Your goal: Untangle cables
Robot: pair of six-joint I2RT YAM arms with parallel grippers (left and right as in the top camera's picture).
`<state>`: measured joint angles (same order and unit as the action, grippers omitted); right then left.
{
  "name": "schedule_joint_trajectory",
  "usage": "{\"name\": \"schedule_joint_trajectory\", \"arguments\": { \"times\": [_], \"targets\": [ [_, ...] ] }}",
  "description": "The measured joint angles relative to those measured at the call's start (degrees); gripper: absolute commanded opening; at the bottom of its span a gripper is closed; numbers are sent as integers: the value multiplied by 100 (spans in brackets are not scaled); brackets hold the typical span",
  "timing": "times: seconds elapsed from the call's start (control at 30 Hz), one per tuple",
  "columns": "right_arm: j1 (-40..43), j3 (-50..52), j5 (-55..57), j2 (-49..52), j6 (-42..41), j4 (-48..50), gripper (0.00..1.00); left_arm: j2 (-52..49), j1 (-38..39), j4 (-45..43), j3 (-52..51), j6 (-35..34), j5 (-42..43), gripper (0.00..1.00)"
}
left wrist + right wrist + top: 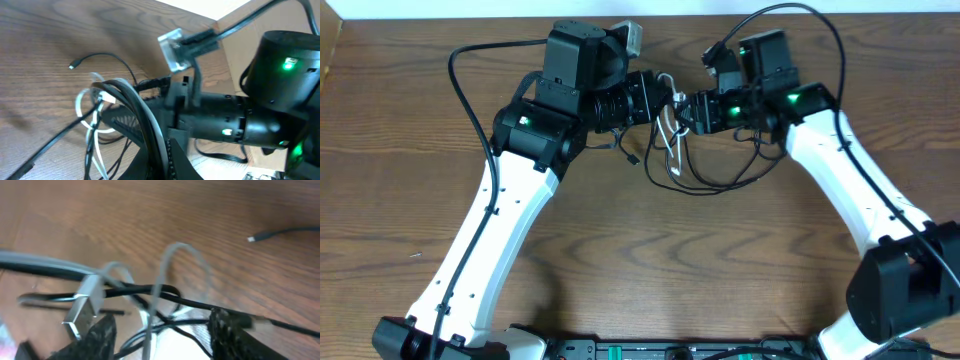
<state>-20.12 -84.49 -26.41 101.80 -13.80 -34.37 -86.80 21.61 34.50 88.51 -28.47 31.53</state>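
Left gripper (pixel 657 101) jaws clamp limp, featherlight cables (pixel 667 128); right gripper (pixel 160 326) jaws, half-open, straddle a black strand (pixel 145 288), the likeliest hold.

Table (pixel 650 260) wood-grain, matt; cables (pixel 290 230) smooth, rubbery; USB plug (pixel 84 305) bare metal.

Black cables (pixel 712 187) & a white cable (pixel 669 135) are mixed in one knot at the far mid. White one bends in loops. Thin black loops spread to the near side, w/ a small plug (pixel 633 158) on the left.

Lab bench: robot arms (pixel 490 215) on wooden table (pixel 680 270)
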Motion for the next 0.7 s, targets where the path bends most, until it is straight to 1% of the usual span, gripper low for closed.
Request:
{"name": "schedule_joint_trajectory", "arguments": {
  "times": [0.03,0.13,0.3,0.33,0.53,0.7],
  "targets": [
    [-37,0,96,37,-87,42,50,0,0,0,0,0,-2,7],
    [-116,0,313,232,-269,170,38,0,0,-2,0,0,-2,7],
    [-133,2,476,603,-433,229,4,0,0,0,0,2,-2,8],
    [-129,2,501,625,-459,232,1,0,0,0,0,0,-4,8],
    [72,2,542,555,-509,179,1,0,0,20,0,2,-234,8],
    [485,2,450,166,-437,-208,1,0,0,181,0,0,-632,8]
  ]
}}
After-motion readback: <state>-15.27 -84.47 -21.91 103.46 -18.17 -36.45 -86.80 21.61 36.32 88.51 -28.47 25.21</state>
